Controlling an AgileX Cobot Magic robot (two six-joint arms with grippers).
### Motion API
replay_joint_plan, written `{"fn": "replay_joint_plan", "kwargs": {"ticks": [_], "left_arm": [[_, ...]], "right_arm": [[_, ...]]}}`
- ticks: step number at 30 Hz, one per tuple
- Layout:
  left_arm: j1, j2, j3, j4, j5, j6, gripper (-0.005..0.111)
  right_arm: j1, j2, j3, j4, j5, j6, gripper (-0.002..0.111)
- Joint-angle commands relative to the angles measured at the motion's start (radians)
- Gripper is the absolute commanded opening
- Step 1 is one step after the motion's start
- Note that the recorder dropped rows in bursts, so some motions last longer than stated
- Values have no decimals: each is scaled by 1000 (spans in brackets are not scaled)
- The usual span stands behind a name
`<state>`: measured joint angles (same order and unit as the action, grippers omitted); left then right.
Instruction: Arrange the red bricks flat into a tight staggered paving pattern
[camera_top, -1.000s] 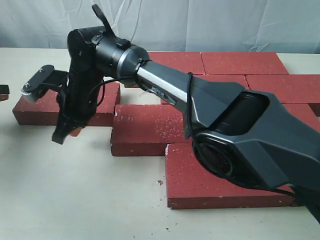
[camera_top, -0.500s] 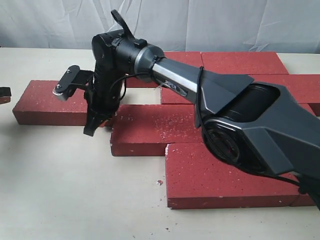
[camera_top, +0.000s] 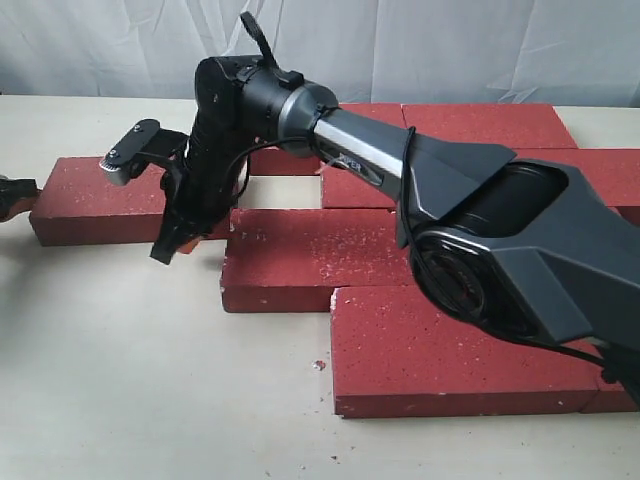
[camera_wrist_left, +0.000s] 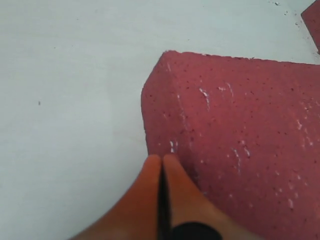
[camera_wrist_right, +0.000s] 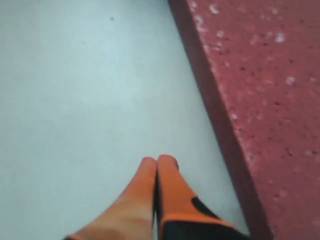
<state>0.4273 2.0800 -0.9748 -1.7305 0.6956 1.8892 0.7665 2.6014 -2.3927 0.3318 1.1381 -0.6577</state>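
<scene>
While the right arm (camera_top: 480, 240) reached across the exterior view from four o'clock toward ten, the right pincer (camera_top: 168, 245) hung tip-down at about nine o'clock. It was clenched on nothing, just in front of the near face of the left brick (camera_top: 90, 205), by that brick's right end. Contact could not be told. All the bricks (camera_top: 570, 170) lay flat on the pale counter (camera_top: 120, 380). The middle brick (camera_top: 300, 250) sat at the centre, close against the left brick's right end. The front brick (camera_top: 450, 370) lay at five o'clock, touching the middle brick's near edge and offset to the right. More bricks filled twelve to three o'clock, partly hidden by the arm, with a bare gap (camera_top: 280, 192) behind the middle brick. A red crumb (camera_top: 319, 365) lay on the counter just off the front brick's left end. At nine o'clock, on the frame's edge, the left pincer (camera_top: 18, 192) met the left brick's far end.

From the left wrist, the orange fingers (camera_wrist_left: 145, 200) were pressed together, empty, their tips at the corner of a speckled brick (camera_wrist_left: 235, 150), with counter alongside. Another brick's corner (camera_wrist_left: 314, 20) showed well apart.

From the right wrist, the fingers (camera_wrist_right: 172, 195) were likewise clenched and empty, over bare counter, with a brick (camera_wrist_right: 270, 90) just beside them.
</scene>
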Motion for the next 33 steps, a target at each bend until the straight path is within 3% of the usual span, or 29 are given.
{"fn": "replay_joint_plan", "kwargs": {"ticks": [1, 13, 17, 23, 33], "left_arm": [[-2, 6, -4, -14, 19, 23, 0], [-2, -26, -15, -14, -53, 15, 0], [-2, -26, -16, -14, -101, 1, 0], [-6, 10, -31, -14, -33, -1, 0], [-83, 49, -73, -14, -42, -30, 0]], "right_arm": [[-12, -87, 3, 0, 15, -8, -1], [-173, -113, 3, -97, -74, 292, -1], [-178, -64, 3, -97, -72, 299, -1], [-178, -8, 3, -93, -126, 297, -1], [-174, 26, 3, -31, -200, 294, -1]]}}
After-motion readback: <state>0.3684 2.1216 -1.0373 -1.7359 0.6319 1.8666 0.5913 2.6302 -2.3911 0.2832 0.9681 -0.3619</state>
